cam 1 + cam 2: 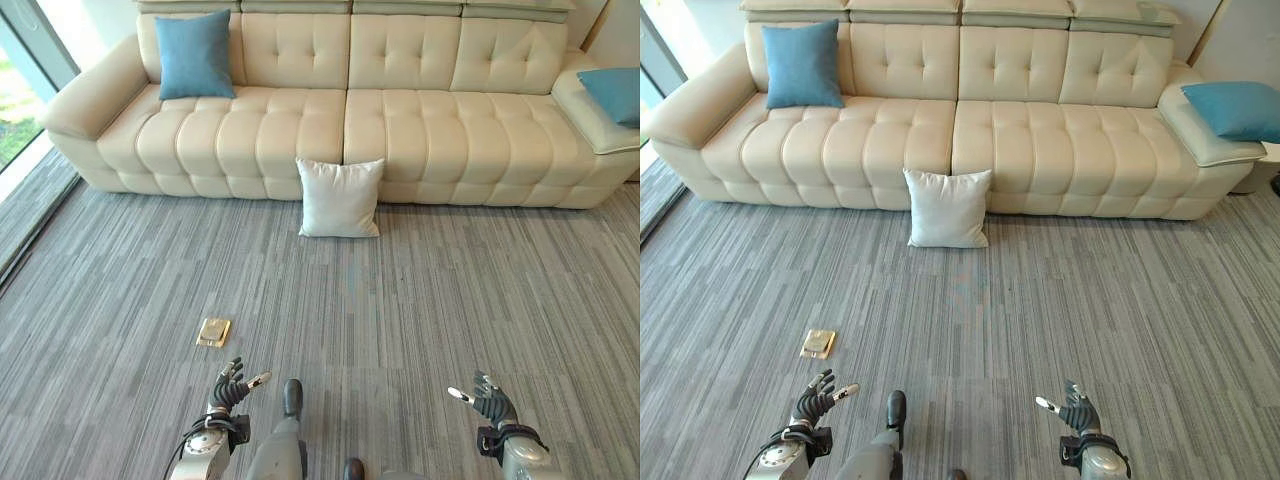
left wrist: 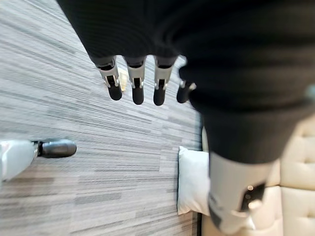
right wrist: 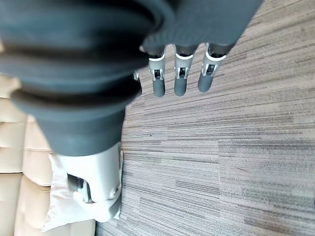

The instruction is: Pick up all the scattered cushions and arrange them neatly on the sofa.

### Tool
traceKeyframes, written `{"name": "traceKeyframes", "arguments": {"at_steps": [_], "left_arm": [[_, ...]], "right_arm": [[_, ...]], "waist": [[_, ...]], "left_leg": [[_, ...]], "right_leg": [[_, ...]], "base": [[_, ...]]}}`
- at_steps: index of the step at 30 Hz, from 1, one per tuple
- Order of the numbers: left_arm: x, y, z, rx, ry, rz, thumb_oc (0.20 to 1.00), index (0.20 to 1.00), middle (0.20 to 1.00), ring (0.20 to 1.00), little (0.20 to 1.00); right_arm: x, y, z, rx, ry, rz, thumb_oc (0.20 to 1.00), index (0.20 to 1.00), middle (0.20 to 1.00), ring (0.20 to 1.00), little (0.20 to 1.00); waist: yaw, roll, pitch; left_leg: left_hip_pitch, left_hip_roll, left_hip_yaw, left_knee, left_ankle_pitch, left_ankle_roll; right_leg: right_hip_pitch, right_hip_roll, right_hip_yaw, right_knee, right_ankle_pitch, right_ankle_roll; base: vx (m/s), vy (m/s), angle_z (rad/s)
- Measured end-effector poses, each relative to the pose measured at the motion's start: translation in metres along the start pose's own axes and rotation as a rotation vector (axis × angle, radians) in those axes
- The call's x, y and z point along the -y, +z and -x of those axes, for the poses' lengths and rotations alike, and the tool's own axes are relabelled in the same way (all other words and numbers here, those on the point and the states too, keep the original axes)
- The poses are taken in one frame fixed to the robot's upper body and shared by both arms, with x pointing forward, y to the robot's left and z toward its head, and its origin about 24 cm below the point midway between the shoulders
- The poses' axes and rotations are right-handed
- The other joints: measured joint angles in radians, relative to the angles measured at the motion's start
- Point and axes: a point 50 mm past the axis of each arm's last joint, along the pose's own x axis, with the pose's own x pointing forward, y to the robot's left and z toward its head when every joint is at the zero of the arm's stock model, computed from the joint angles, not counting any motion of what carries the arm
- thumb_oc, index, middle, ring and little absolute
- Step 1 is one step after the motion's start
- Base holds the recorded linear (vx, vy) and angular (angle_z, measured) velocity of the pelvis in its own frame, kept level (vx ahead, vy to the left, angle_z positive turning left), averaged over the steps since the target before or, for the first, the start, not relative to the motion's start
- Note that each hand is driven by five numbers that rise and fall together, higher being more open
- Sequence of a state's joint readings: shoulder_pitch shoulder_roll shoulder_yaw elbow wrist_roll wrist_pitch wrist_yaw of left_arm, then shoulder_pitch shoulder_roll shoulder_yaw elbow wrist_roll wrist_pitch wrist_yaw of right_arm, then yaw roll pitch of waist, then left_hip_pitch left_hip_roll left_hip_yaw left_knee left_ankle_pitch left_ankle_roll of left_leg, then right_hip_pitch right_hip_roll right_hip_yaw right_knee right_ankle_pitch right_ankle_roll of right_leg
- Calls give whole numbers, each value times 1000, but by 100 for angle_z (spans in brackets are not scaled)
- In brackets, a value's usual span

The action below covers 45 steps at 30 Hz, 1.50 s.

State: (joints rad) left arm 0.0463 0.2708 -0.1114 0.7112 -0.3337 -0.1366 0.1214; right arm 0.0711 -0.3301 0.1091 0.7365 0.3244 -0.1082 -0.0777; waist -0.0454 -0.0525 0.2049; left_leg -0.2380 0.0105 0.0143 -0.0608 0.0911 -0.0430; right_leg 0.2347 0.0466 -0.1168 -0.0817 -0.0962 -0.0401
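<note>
Three cushions show. Two are blue, of woven cloth: one [image 1: 194,54] stands against the backrest at the upper left, one [image 1: 1238,108] lies on the arm at the upper right. The third, a white square cushion [image 1: 340,197], stands on the carpet [image 1: 450,300] at centre, leaning on the front of the sofa [image 1: 400,120], which is cream, padded and button-tufted. A small gold plate [image 1: 213,331] sits in the striped grey carpet, lower left. The left hand [image 1: 230,388] and right hand [image 1: 488,400] hover low, fingers spread, empty.
</note>
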Motion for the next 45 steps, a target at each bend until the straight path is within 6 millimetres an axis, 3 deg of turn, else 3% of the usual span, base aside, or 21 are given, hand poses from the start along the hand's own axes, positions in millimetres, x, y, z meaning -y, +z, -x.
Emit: {"name": "traceKeyframes", "arguments": {"at_steps": [2, 5, 7, 9, 10, 11, 13, 15, 17, 18, 19, 22, 24, 29, 30, 31, 34, 37, 42, 43, 45], "left_arm": [[-4, -11, 6, -35, 7, -8, 1000, 1000, 1000, 1000, 1000], [-6, -19, 10, -61, 12, -13, 1000, 1000, 1000, 1000, 1000], [-12, -9, 8, -23, 14, -28, 1000, 1000, 1000, 1000, 1000], [-12, -4, 5, -8, 9, -39, 1000, 1000, 1000, 1000, 1000], [-13, 1, 4, 8, 4, -49, 1000, 1000, 1000, 1000, 1000], [-13, 1, 4, 10, -3, -62, 1000, 1000, 1000, 1000, 1000], [-8, 4, 3, 19, -24, -72, 1000, 1000, 1000, 1000, 1000], [-4, 6, 5, 31, -38, -67, 1000, 1000, 1000, 1000, 1000], [0, 6, 5, 33, -59, -74, 1000, 1000, 1000, 1000, 1000], [1, 5, 6, 30, -59, -59, 1000, 1000, 1000, 1000, 1000], [-2, 7, 5, 35, -51, -57, 1000, 1000, 1000, 1000, 1000], [-6, 14, 2, 56, -44, -60, 1000, 1000, 1000, 1000, 1000], [-10, 15, 2, 61, -29, -52, 1000, 1000, 1000, 1000, 1000], [3, 5, 4, 27, -50, 47, 1000, 1000, 1000, 1000, 1000], [4, 2, 4, 12, -49, 86, 1000, 1000, 1000, 1000, 1000], [7, -1, 5, 2, -51, 105, 1000, 1000, 1000, 1000, 1000], [13, -10, 8, -34, -45, 193, 1000, 1000, 1000, 1000, 1000], [14, -10, 8, -35, -46, 217, 1000, 1000, 1000, 1000, 1000], [14, -6, 6, -24, -47, 228, 1000, 1000, 1000, 1000, 1000], [13, -7, 7, -26, -46, 227, 1000, 1000, 1000, 1000, 1000], [10, -8, 7, -31, -39, 219, 1000, 1000, 1000, 1000, 1000]], "right_arm": [[3, -4, 2, -8, -6, 9, 1000, 1000, 1000, 1000, 1000], [2, -11, 6, -31, 3, 13, 1000, 1000, 1000, 1000, 1000], [-6, -13, 8, -30, 33, -6, 1000, 1000, 1000, 1000, 1000], [-11, -10, 7, -19, 50, 6, 1000, 1000, 1000, 1000, 1000], [-16, -6, 6, -3, 67, 2, 1000, 1000, 1000, 1000, 1000], [-19, -2, 4, 6, 80, 11, 1000, 1000, 1000, 1000, 1000], [-22, -1, 4, 11, 93, 25, 1000, 1000, 1000, 1000, 1000], [-23, 1, 3, 19, 101, 35, 1000, 1000, 1000, 1000, 1000], [-23, 2, 3, 22, 99, 35, 1000, 1000, 1000, 1000, 1000], [-23, 6, 2, 35, 100, 33, 1000, 1000, 1000, 1000, 1000], [-24, 7, 2, 41, 105, 32, 1000, 1000, 1000, 1000, 1000], [-23, -1, 6, 17, 103, 33, 1000, 1000, 1000, 1000, 1000], [-23, -3, 6, 6, 98, 31, 1000, 1000, 1000, 1000, 1000], [-12, -17, 10, -49, 50, 18, 1000, 1000, 1000, 1000, 1000], [-11, -18, 11, -49, 49, 17, 1000, 1000, 1000, 1000, 1000], [-8, -14, 8, -39, 42, 21, 1000, 1000, 1000, 1000, 1000], [-5, -6, 5, -16, 38, 27, 1000, 1000, 1000, 1000, 1000], [-4, 2, 1, 13, 45, 50, 1000, 1000, 1000, 1000, 1000], [-8, 3, 1, 15, 65, 65, 1000, 1000, 1000, 1000, 1000], [-9, 3, 1, 16, 65, 64, 1000, 1000, 1000, 1000, 1000], [-10, 0, 2, 7, 70, 63, 1000, 1000, 1000, 1000, 1000]], "waist": [[4, 22, -17], [5, 10, -52], [5, 0, -66], [11, 0, -66], [13, -3, -66], [26, -5, -66], [24, 6, -59], [26, 2, -51], [25, 40, -35], [33, 86, -16], [24, 86, -11], [21, 68, -8], [23, 53, -10], [0, 54, -53], [-2, 24, -67], [2, 24, -69], [25, 21, -69], [38, 22, -65], [28, -20, -25], [23, -25, -21], [25, -40, -21]], "left_leg": [[67, -12, 8, -8, 57, 61], [107, -58, 53, -17, 93, 101], [129, -87, 53, -20, 57, 151], [151, -93, 61, -19, 34, 161], [178, -102, 71, -19, 8, 185], [191, -111, 91, -19, 15, 172], [234, -131, 88, -19, -39, 219], [270, -146, 90, -20, -59, 234], [296, -130, 95, -19, -53, 209], [313, -103, 107, -18, -103, 167], [323, -100, 119, -19, -96, 166], [356, -103, 114, -20, -138, 121], [383, -105, 116, -19, -154, 120], [487, -35, 46, 17, -243, 35], [465, -35, 62, 111, -245, 29], [455, -25, 68, 166, -247, 26], [281, 9, 37, 609, -238, -22], [123, 39, -13, 767, -234, -46], [78, 35, 21, 368, -201, -36], [95, 14, 19, 154, -133, -31], [83, -4, -5, -17, -35, -21]], "right_leg": [[53, -19, 40, 1, -37, 30], [63, -72, 47, 48, -65, 70], [3, -112, 61, 184, -94, 112], [-85, -129, 74, 394, -113, 143], [-204, -153, 72, 655, -99, 156], [-298, -183, 69, 835, -97, 169], [-380, -214, 57, 901, -101, 171], [-457, -250, 36, 979, -106, 160], [-499, -243, -3, 880, -142, 147], [-513, -240, -131, 550, -121, 131], [-519, -223, -127, 391, -71, 135], [-529, -174, -50, 119, 72, 179], [-513, -153, -51, -6, 140, 177], [-358, -97, -76, 15, 214, 110], [-330, -98, -70, -7, 272, 55], [-308, -87, -75, -7, 269, 20], [-244, -59, -68, 0, 231, -23], [-193, -22, -63, 1, 188, -59], [-122, -13, -80, 0, 132, -43], [-102, -10, -92, 1, 116, -25], [-92, 1, -113, 0, 73, 14]], "base": [[529, 328, -54], [348, 212, -29], [395, 305, -11], [289, 292, -12], [220, 241, -27], [264, 246, -12], [227, 170, -6], [191, 65, -9], [338, -30, -9], [307, -111, -30], [307, -144, -21], [286, -160, 2], [349, -202, 10], [442, -327, 49], [342, -301, 48], [440, -381, 36], [226, -191, -11], [271, -166, -14], [266, -35, 0], [397, 90, -21], [433, 144, -9]]}}
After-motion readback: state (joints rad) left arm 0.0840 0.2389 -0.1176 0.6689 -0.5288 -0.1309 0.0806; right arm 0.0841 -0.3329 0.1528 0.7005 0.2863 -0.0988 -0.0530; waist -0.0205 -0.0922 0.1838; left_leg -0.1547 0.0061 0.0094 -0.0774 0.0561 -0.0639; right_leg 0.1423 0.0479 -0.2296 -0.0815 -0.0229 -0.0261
